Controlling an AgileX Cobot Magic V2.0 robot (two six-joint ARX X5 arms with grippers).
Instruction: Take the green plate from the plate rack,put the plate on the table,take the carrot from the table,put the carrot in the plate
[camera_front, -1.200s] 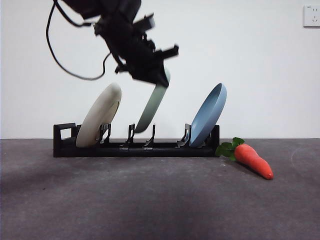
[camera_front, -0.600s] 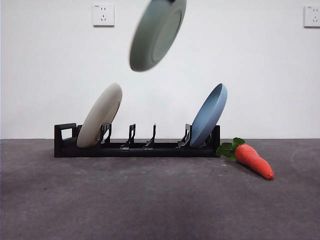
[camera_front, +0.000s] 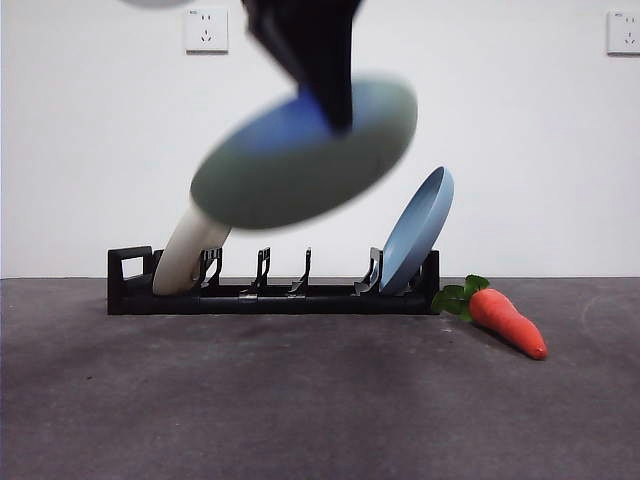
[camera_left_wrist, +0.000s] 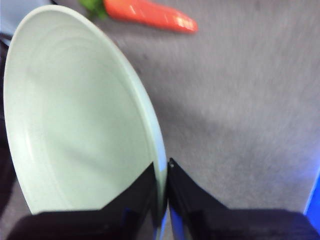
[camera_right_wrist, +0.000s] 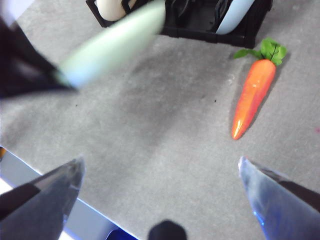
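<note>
My left gripper (camera_front: 335, 108) is shut on the rim of the green plate (camera_front: 300, 155), which hangs blurred and tilted in the air in front of the plate rack (camera_front: 270, 295). The left wrist view shows the jaws (camera_left_wrist: 162, 172) pinching the plate's (camera_left_wrist: 75, 125) edge. The carrot (camera_front: 505, 320) lies on the table (camera_front: 300, 400) to the right of the rack, leaves toward the rack. In the right wrist view, my right gripper (camera_right_wrist: 160, 175) is open above the table, with the carrot (camera_right_wrist: 252, 97) ahead and the plate (camera_right_wrist: 112, 45) passing as a blur.
A cream-white plate (camera_front: 190, 255) leans in the rack's left slot and a blue plate (camera_front: 420, 228) in its right slot. Two wall sockets (camera_front: 205, 30) sit high on the white wall. A square loop (camera_front: 130, 265) ends the rack on the left.
The green plate was lifted out of the rack's middle slot, went up high, and now swings down and forward, turning from upright toward flat.
</note>
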